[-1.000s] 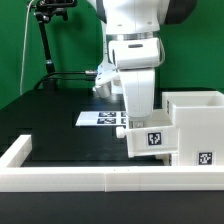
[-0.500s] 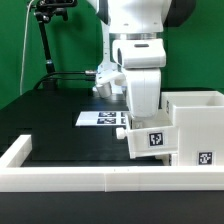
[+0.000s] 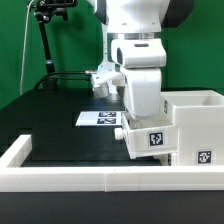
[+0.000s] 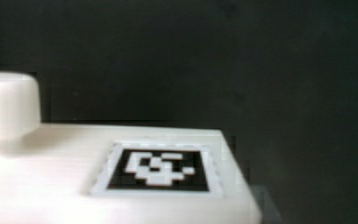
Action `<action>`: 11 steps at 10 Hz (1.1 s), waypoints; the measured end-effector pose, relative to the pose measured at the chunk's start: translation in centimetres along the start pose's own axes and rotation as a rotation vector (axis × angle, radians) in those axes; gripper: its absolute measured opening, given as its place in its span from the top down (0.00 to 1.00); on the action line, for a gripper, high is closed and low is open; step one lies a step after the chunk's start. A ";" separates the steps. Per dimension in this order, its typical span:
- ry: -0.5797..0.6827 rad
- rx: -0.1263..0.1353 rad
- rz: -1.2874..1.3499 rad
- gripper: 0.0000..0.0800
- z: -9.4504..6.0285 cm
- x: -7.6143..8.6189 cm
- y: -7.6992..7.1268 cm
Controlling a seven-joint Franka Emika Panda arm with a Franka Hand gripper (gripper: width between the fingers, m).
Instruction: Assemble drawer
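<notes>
A small white drawer tray (image 3: pixel 152 140) with a square tag on its side sits against the left side of the tall white housing (image 3: pixel 197 118) at the exterior view's right. Its knob (image 3: pixel 122 130) points to the exterior view's left. My gripper (image 3: pixel 143 122) comes straight down onto the tray and appears shut on it. The fingertips are hidden behind the tray. In the wrist view the tray (image 4: pixel 158 168) fills the near part of the picture with its tag and knob (image 4: pixel 5 105). The second tray is out of view.
The marker board (image 3: pixel 98 118) lies flat on the dark table behind the tray. A low white border wall (image 3: pixel 60 180) runs along the front and the exterior view's left. A black stand (image 3: pixel 45 40) rises at the back left.
The gripper's hand has shifted a little toward the exterior view's right over the tray. The tray has turned a little.
</notes>
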State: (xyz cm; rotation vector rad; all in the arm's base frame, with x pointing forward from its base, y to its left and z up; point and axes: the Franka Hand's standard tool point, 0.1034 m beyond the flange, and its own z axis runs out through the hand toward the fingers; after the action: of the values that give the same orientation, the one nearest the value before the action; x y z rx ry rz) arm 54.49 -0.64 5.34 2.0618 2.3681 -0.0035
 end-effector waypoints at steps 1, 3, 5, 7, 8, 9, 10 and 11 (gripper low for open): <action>-0.006 -0.001 -0.022 0.94 0.0 0.0 0.0; -0.024 -0.005 -0.035 0.94 -0.2 0.4 0.2; -0.032 -0.001 -0.041 0.94 -0.2 0.4 0.2; -0.032 -0.003 -0.038 0.94 -0.2 0.3 0.3; -0.032 -0.003 -0.037 0.94 -0.2 0.3 0.3; -0.032 -0.003 -0.037 0.94 -0.2 0.3 0.2; -0.036 -0.010 -0.032 0.72 -0.8 0.1 0.3; -0.041 -0.019 -0.034 0.53 -1.6 0.1 0.4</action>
State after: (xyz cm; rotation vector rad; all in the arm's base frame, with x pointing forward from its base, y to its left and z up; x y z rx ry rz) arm 54.85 -0.49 6.90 1.9937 2.3695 -0.0225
